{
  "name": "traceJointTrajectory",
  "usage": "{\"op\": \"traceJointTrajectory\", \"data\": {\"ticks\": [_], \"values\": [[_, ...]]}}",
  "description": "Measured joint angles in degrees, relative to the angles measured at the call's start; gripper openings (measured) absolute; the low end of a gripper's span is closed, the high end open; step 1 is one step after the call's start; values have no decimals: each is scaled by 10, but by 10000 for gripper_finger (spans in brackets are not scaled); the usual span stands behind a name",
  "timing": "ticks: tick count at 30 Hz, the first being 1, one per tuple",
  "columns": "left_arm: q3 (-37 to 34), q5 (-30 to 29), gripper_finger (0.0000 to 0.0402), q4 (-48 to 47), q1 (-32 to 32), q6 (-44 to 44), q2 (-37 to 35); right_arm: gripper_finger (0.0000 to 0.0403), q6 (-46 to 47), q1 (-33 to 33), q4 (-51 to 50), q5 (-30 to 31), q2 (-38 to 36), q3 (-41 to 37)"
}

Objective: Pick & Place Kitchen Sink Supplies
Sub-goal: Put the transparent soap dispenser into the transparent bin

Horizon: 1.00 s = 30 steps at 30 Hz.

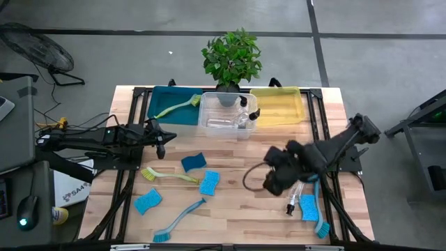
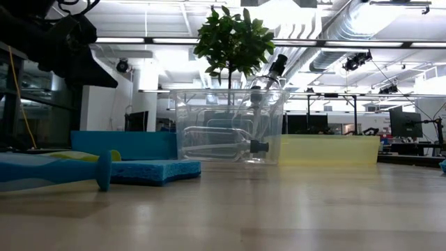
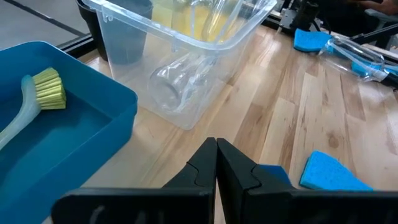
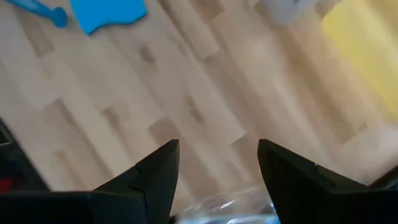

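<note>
The table [image 1: 244,233] carries everything. Its 12 o'clock edge is taken up by three bins set side by side, apparently so each kind of supply has its own home. The centre is bare wood, the widest room for travel.

The left arm waits at 9 o'clock. The left gripper [image 1: 162,141] has its fingers pressed together on nothing and points toward the bins. The right arm reaches in from 3 o'clock, and the right gripper [image 1: 272,183] is high over the boards at about 4 o'clock with its fingers well apart. A clear bottle [image 1: 298,194] lies just beside it, with the pump toward 6 o'clock. The right wrist view shows clear plastic near the finger roots, but I cannot tell whether anything is gripped.

The teal bin [image 1: 162,96] at 11 o'clock holds one yellow-green brush [image 1: 178,106]. The clear bin [image 1: 206,124] at 12 holds bottles lying and leaning. The yellow bin [image 1: 279,111] at 1 o'clock looks bare, and the potted plant [image 1: 232,57] stands behind the bins.

Loose work remains. A second yellow-green brush [image 1: 169,175] and a blue brush [image 1: 180,219] lie at 7 to 8 o'clock. Another blue brush [image 1: 320,213] hugs the 4 o'clock edge, touching a sponge [image 1: 307,207], and leaves little margin there. Three more sponges [image 1: 209,183] are scattered around 7 o'clock.
</note>
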Motion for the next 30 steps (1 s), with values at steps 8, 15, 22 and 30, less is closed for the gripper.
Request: {"op": "traceJointTrajectory", "data": {"ticks": [8,15,22,30], "values": [[0,-15,1,-19,0,0,0,211,270,107,-1,-54,53,0],[0,-29,1,-14,0,19,0,211,477,168,-2,-166,110,0],[0,-35,1,-13,0,34,0,211,570,184,26,-240,161,0],[0,-35,1,-16,0,51,0,211,615,175,35,-270,209,0]]}}
